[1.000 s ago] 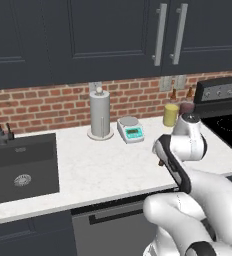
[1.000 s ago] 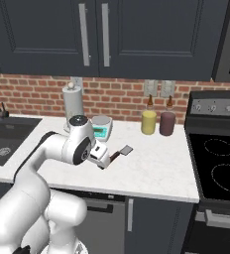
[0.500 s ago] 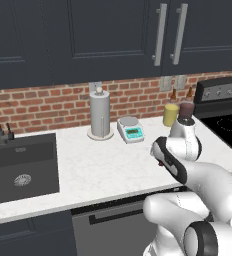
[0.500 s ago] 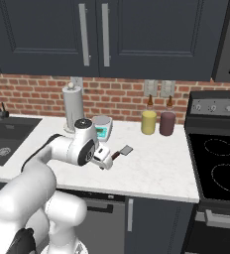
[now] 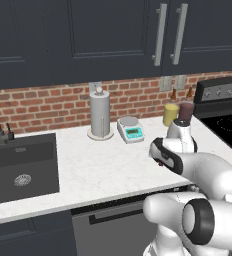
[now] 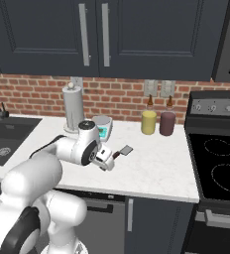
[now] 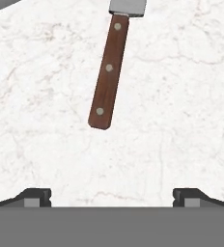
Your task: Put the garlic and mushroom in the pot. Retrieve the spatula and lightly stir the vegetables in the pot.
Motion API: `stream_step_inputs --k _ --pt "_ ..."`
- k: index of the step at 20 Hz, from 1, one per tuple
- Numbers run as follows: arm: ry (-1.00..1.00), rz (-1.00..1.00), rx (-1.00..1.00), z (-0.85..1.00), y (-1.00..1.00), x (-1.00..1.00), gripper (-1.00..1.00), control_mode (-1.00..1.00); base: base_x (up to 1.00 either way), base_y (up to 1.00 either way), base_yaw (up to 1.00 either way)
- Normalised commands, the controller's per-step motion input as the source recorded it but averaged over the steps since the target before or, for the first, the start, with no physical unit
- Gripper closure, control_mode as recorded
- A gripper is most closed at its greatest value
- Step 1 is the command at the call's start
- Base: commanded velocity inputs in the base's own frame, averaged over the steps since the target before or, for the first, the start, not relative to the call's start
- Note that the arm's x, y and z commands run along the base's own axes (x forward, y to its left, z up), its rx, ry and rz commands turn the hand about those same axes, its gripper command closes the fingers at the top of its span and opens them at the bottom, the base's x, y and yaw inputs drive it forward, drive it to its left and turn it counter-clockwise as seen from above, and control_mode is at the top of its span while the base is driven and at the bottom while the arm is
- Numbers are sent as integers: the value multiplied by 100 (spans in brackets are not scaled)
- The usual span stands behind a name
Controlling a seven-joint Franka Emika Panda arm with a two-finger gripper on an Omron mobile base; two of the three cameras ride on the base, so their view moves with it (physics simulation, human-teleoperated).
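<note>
The arm has swung slightly, and the gripper (image 7: 112,195), jaws spread wide and empty, hovers short of the spatula (image 7: 109,65) handle.

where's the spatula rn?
The spatula lies flat on the white counter, just ahead of the open gripper; in the right base view, left of the yellow canister.

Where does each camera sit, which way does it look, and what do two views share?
Left base view: behind the arm's left, facing counter and sink; arm at lower right.
Right base view: behind its right, facing counter and stove; arm at lower left, open hand.
Hand view: looks down on the spatula.
Both base views share the paper towel roll.
</note>
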Motion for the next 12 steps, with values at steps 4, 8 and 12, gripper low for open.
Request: stream_step_inputs --k 4,8,12 --pt "8 0 0 -12 -1 20 -100 -100 0 0 0" --pt "9 0 1 -14 -7 20 -100 -100 0 0 0" --pt "6 0 3 -18 -10 18 -100 -100 0 0 0"
